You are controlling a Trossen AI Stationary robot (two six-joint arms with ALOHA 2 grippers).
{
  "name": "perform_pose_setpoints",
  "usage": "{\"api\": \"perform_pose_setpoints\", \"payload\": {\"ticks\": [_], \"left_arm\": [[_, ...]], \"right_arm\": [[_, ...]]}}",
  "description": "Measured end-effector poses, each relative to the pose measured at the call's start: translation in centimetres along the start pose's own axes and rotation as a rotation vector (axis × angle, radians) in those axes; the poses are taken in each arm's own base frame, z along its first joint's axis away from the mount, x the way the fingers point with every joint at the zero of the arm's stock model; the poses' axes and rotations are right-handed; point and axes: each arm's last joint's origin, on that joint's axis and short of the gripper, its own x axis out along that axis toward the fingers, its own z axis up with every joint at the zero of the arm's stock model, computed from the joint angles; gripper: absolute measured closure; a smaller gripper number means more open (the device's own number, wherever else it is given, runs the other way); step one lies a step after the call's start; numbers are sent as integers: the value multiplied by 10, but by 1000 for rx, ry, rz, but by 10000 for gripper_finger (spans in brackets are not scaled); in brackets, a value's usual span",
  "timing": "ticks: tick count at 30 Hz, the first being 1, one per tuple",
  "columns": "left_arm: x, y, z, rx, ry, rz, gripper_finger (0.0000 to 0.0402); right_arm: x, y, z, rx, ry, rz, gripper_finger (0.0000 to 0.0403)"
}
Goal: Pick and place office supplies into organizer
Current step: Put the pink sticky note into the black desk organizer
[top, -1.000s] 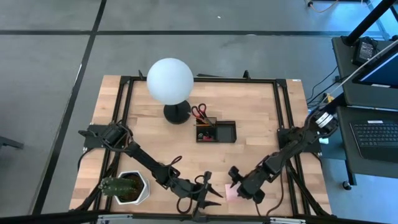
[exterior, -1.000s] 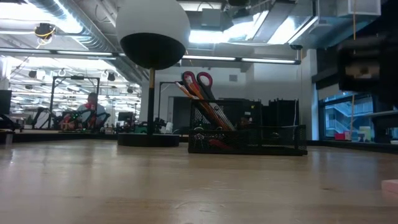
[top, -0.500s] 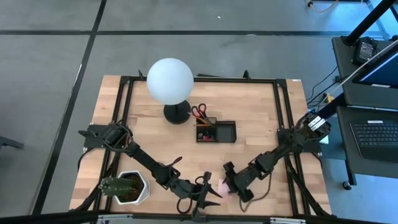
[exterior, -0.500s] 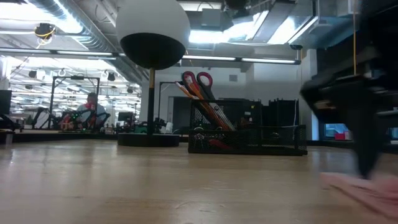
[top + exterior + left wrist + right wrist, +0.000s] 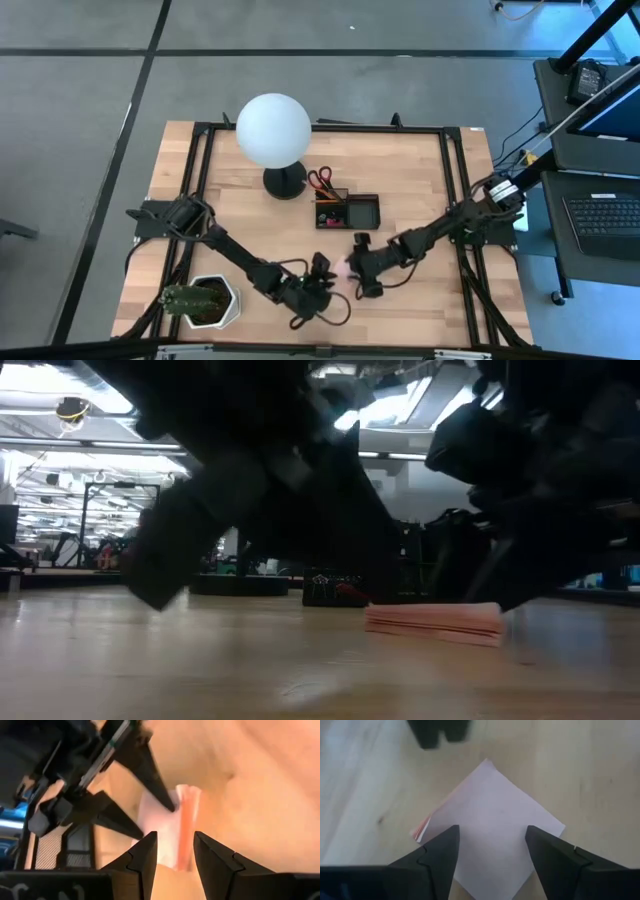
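- High view first: I've got the organizer (image 5: 349, 212) sitting mid-table, right beside the round black base of the white globe lamp (image 5: 273, 130), and I'll place everything off that tray.
- Red-handled scissors (image 5: 320, 181) stand in the organizer's lamp-side compartment with some pens; the other compartment looks dark and I can't make out anything in it.
- Pink sticky-note pad (image 5: 347, 268) lies flat on the wood, near the organizer on the side away from the lamp, clear of the tray.
- My right gripper (image 5: 357, 266) is down at that pad, arm stretched in from the table's right edge; in its wrist view the fingers (image 5: 434, 857) stand wide apart with the pad (image 5: 492, 825) lying corner-on between them, and I see no pinch on it.
- My left gripper (image 5: 318, 270) sits just on the other side of the pad, a little farther from the organizer, close to the right gripper.
- Left wrist view shows its fingers (image 5: 144, 855) parted with a clear gap, nothing held, the pad's edge (image 5: 187, 827) just ahead and the right gripper's dark fingertips (image 5: 155, 782) touching down on it.
- Low view: the pad (image 5: 434, 622) rests flat on the tabletop, dark arm shapes looming over both sides, the organizer (image 5: 335, 590) a small way behind.
- Green plant in its white pot (image 5: 203, 300) stands at the table's near-left corner, well apart from the organizer.
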Motion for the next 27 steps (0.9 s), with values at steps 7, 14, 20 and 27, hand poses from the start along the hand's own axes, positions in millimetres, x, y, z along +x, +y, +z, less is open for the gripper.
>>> {"api": "perform_pose_setpoints", "payload": {"ticks": [7, 14, 20, 27], "left_arm": [[10, 9, -10, 20, 66, -39, 279], [14, 15, -27, 96, 199, -97, 274], [25, 31, -35, 181, 239, -94, 265], [38, 50, -43, 243, 234, -193, 265]], "right_arm": [[3, -11, 4, -10, -21, -3, 167], [4, -19, 5, 0, -23, -16, 167], [5, -21, 6, 7, -36, -24, 167], [5, -22, 8, 18, -61, -27, 167]]}}
